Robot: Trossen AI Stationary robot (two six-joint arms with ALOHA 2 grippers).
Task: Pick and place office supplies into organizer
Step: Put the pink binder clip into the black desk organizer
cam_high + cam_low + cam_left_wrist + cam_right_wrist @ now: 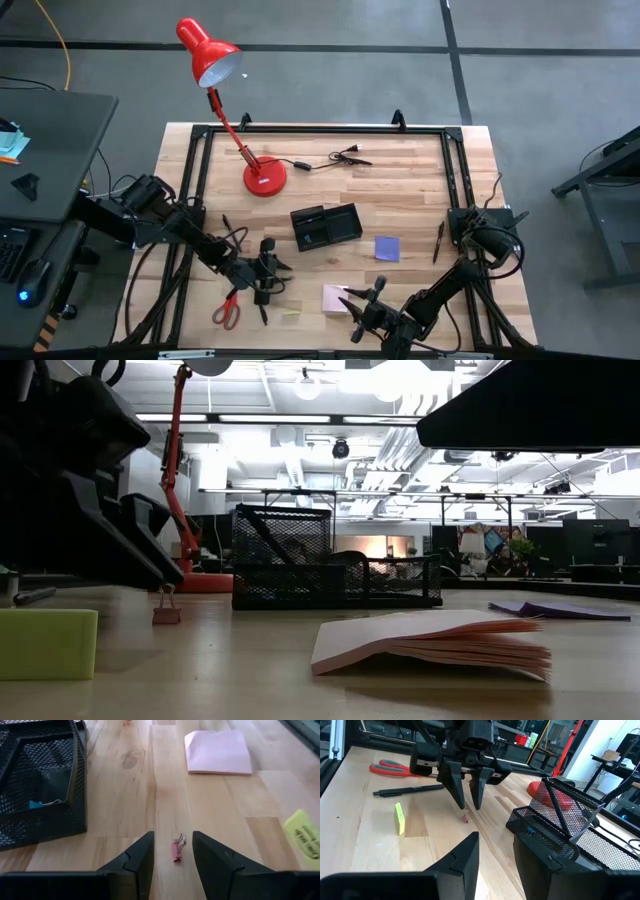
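left gripper (172,852): released, straddling small red binder clip (176,849) | right gripper (495,857): apparently released, empty

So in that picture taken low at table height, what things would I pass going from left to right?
Yellow-green block → small pink binder clip → black mesh organizer → pale pink sticky pad → purple sticky pad.

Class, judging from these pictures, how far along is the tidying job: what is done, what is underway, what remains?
Done: little; the organizer holds only a small blue item. Underway: the left claw, open, straddles a small red binder clip. Left: scissors, pen, pink pad, purple pad, yellow eraser.
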